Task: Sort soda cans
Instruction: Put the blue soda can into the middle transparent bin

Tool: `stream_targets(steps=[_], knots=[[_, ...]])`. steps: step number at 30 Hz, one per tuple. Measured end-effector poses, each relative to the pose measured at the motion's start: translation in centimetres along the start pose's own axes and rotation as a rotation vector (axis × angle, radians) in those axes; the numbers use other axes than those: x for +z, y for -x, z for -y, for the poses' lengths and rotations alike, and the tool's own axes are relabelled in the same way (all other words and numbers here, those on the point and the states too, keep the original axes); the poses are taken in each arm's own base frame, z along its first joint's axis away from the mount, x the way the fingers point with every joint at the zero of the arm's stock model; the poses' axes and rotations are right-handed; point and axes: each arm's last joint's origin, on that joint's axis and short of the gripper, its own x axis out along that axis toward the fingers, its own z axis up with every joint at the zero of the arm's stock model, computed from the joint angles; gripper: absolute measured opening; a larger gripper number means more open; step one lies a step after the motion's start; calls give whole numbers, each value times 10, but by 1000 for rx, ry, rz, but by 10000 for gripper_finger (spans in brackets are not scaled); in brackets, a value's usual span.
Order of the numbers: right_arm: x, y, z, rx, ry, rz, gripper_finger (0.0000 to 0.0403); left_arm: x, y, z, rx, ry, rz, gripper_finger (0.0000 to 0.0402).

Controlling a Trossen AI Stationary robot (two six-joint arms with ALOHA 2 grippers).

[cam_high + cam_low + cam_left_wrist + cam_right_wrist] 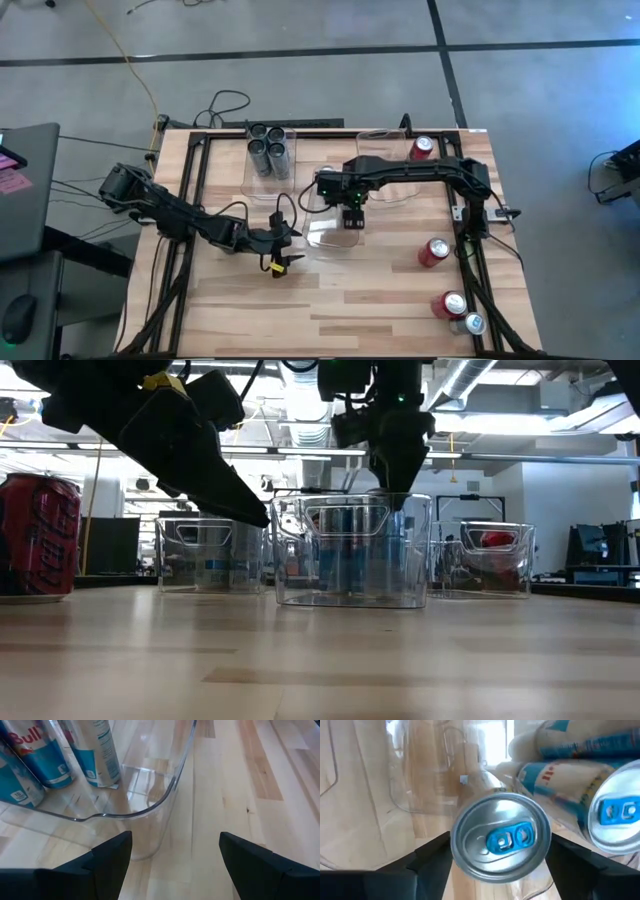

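Right end effector (pixel 352 215) is hanging over the middle clear bin (pixel 318 240) with a silver-blue can (pixel 500 837) sitting between its fingers. You're looking straight down on the can's top in the right wrist view. I can't tell whether the fingers are clamping it or just flanking it, and I can't tell whether the can's base is resting on the bin floor.

Risks you're facing:
- If the can is hanging above the floor when the fingers let go, it's probably tipping into the neighbouring silver-blue cans (pixel 565 765), which are standing just beside it.
- If you're lifting while a finger is dragging on the can, it's coming up with you or toppling.
- The fingers are working close to the bin wall, so a sideways exit is likely shoving the bin.

Left end effector (pixel 285 250) is sitting with its fingers apart and empty, just beside the same bin's corner (pixel 150 810). Any forward creep is nudging the bin under the right arm.

Two red cans (pixel 433 252) and a silver one (pixel 473 323) are waiting on the counter (pixel 330 310) on the right side.
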Motion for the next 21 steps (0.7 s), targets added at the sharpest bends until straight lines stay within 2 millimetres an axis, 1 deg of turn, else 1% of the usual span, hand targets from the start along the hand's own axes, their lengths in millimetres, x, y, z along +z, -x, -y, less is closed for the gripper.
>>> stream_targets(steps=[5,7,9,12,14,16,19,21], knots=[[-4,0,0,2,-22,-38,342,0,1,3,-11,-13,3,297],[-5,0,0,2,-25,-51,354,3,6,6,-26,-32,17,297],[-6,2,0,2,-45,-54,363,8,13,7,-33,-51,46,297],[-12,8,0,22,-57,-76,371,14,33,8,0,-99,47,297],[-17,17,1,21,-74,-63,371,18,49,7,38,-113,56,297],[-23,31,2,21,-105,-25,371,23,65,4,64,-117,74,297],[-36,58,3,23,-161,50,369,29,82,3,50,-83,111,297],[-51,80,0,27,-217,97,369,31,88,3,34,-54,125,297]])
